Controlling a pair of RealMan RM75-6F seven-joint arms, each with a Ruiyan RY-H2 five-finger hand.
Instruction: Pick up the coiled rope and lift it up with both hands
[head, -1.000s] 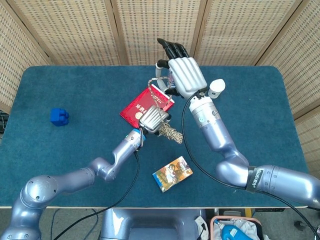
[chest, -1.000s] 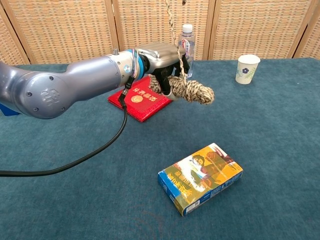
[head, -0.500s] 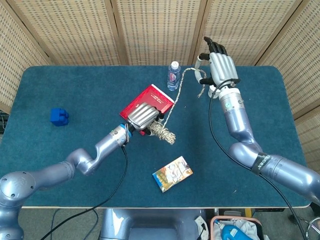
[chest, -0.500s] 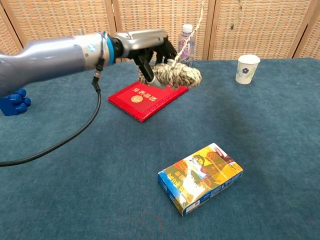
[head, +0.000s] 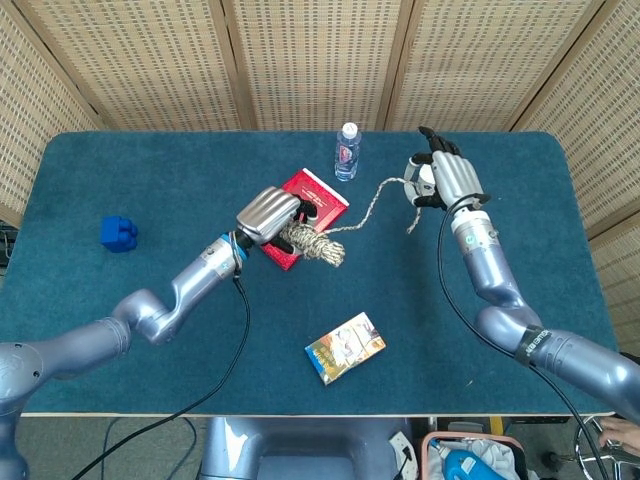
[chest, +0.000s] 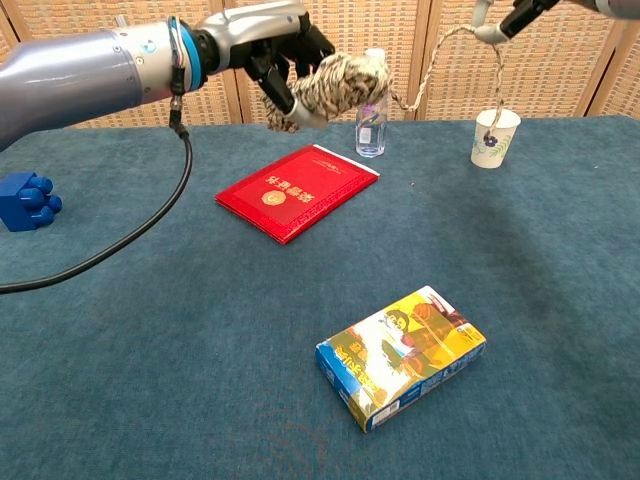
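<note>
Rope (chest: 330, 88): tan and off-white twisted cord, wound into a thick oblong coil. Coil is off the table, airborne above the red booklet area in the chest view, tilted with its lower end toward the left. Left robot hand (chest: 262, 40) grips the coil from above and behind, dark fingers wrapped around its left part. One loose strand runs from the coil's right end, sagging slightly, up to the right robot hand (head: 443, 180), which pinches it; a short tail hangs down from that hand. In the head view the coil (head: 312, 243) shows just right of the left robot hand (head: 266, 213).
</note>
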